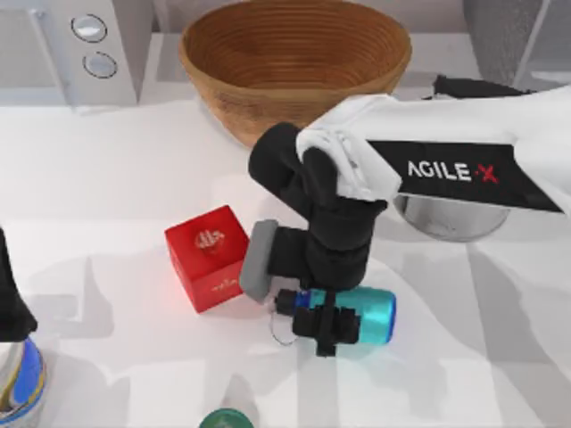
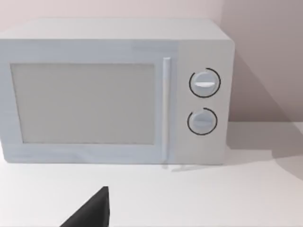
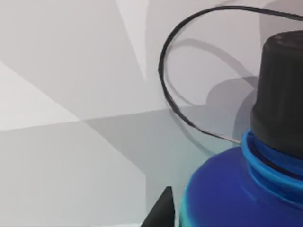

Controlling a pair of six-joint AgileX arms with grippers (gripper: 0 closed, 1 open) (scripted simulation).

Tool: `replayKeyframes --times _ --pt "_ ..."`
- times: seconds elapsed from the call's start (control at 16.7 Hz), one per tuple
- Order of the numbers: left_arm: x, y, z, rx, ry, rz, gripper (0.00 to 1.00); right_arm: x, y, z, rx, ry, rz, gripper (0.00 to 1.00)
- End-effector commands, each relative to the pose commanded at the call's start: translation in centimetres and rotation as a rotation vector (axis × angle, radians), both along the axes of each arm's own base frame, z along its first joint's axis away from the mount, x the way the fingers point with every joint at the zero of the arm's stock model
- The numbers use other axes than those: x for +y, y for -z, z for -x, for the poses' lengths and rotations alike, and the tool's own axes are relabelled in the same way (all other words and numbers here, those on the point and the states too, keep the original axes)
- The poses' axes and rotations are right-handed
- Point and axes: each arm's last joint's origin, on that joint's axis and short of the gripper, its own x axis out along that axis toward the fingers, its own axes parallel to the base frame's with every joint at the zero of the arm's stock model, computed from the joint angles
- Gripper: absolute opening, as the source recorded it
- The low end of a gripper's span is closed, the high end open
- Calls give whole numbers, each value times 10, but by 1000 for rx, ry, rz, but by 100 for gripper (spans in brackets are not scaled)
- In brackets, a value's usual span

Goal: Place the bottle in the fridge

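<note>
Fingers of your right gripper point(image 1: 328, 323) straddle the bottle point(image 1: 370, 314) near its neck and look clamped on it. That bottle lies on its side on the table point(image 1: 107, 178), black cap point(image 3: 279, 90) toward the red cube point(image 1: 208, 257) just beside it, wire loop point(image 3: 189, 71) on the surface. Behind your arm you see a wooden bowl point(image 1: 294, 62). Your left gripper point(image 1: 13, 299) sits parked at the left edge, facing the microwave point(image 2: 113, 90); whether it is open you cannot tell.
</note>
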Motion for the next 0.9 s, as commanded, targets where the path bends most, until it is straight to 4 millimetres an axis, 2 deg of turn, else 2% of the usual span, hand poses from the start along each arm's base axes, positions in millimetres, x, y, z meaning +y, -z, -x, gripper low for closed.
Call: replayKeyframes --times 0.36,0.54,0.66,0.9 --pt "0 0 0 0 0 0 100 0 0 0 0 0 0 1" --pt "0 0 0 0 0 0 100 -6 -6 -1 -9 -4 4 1" --pt "0 0 0 0 0 0 100 -25 -12 -2 4 -8 18 1" --pt "0 0 0 0 0 0 100 -81 -43 -3 -6 12 6 1"
